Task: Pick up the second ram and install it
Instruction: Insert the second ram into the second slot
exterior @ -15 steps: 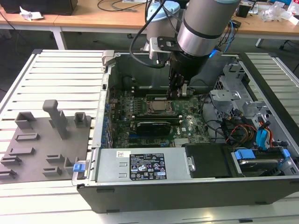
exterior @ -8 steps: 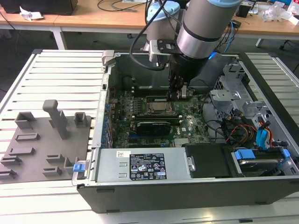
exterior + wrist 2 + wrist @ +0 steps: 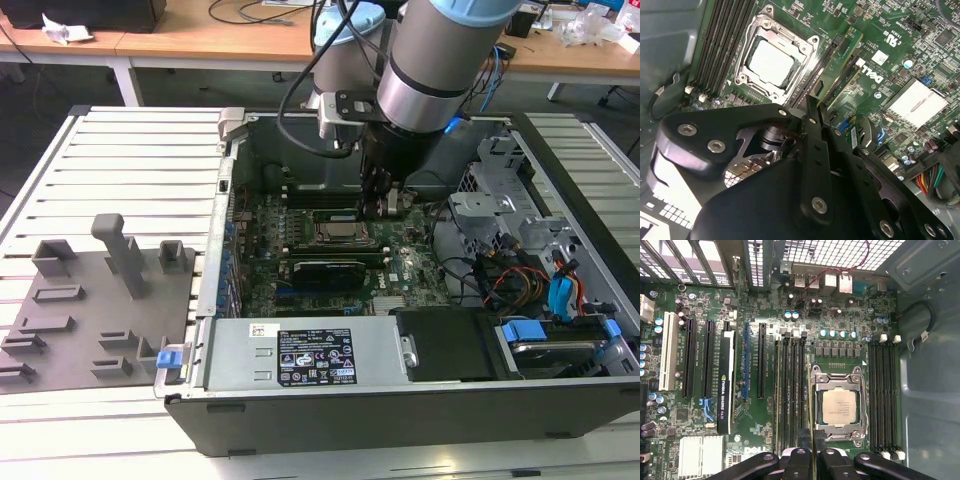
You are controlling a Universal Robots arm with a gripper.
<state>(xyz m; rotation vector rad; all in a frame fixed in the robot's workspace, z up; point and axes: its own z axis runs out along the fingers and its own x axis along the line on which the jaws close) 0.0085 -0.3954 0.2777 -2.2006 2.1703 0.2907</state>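
Fingers (image 3: 812,130) clamped on second ram (image 3: 842,65) (green stick), at slots (image 3: 815,70) beside CPU socket (image 3: 772,60).

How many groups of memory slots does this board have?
2. One group lies between the socket and the card; the other group lies on the socket's opposite side. A hidden third seems unlikely.

A lab: open computer case (image 3: 400,400) on a slatted bench (image 3: 130,160), cable-strewn wooden desks (image 3: 230,40) behind.
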